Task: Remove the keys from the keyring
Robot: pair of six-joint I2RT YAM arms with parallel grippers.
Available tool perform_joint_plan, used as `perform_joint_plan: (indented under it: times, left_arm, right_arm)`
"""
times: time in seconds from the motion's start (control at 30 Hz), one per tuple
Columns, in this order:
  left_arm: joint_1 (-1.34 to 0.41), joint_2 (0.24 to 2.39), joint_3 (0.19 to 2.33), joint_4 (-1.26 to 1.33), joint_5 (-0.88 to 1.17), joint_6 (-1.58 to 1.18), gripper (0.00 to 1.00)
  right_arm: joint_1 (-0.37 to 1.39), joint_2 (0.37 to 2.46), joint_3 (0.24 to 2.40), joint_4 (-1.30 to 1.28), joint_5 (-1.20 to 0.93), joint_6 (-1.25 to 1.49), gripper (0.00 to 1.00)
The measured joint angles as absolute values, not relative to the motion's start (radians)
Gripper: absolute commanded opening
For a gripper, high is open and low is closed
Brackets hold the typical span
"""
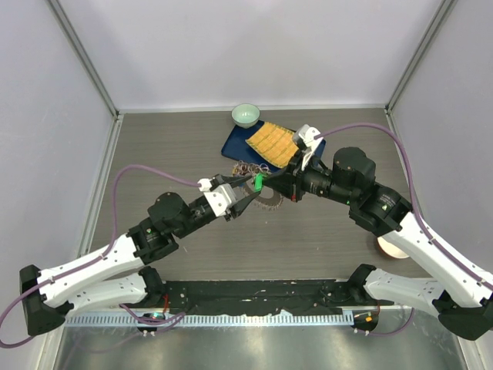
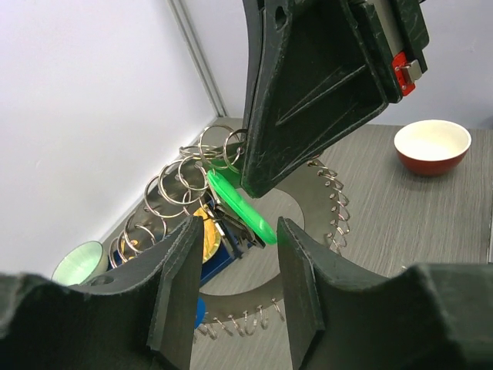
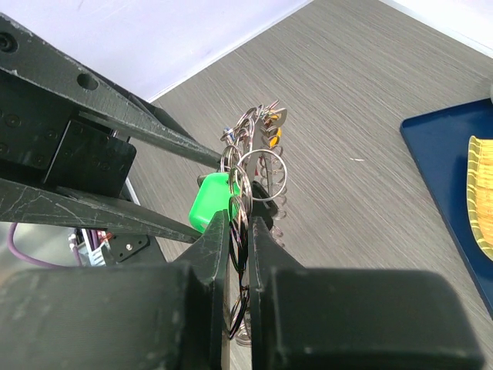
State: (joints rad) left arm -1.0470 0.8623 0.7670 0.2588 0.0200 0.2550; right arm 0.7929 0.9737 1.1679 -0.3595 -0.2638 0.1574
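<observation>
Thin keyring (image 1: pixel 268 203) fringed with small rings

We see the left gripper (image 1: pixel 251 193) and right gripper (image 1: pixel 269 183) nose to nose at mid-table, crowded around the bunch of keys (image 1: pixel 248 168), with the keyring (image 1: pixel 269 205) just beneath them. Just behind, a blue tray (image 1: pixel 233 145) carrying a yellow mat (image 1: pixel 271 143) and a green bowl (image 1: pixel 246 115) block the far side. The table (image 1: pixel 154 146) is bare to the left and in front between the arms. A small bowl (image 1: pixel 390 248) sits under the right arm.
</observation>
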Motion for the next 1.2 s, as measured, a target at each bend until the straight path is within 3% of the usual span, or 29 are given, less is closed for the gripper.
perform_joint_plan:
  times: [0.73, 1.2]
  left_arm:
    - [-1.047, 0.88, 0.787, 0.262, 0.015, 0.234, 0.45]
    - [-1.047, 0.929, 0.859, 0.24, -0.022, 0.125, 0.36]
  right_arm:
    - [0.79, 0.974, 1.155, -0.35, -0.263, 0.156, 0.01]
    - [0.79, 0.958, 1.124, -0.346, -0.259, 0.143, 0.01]
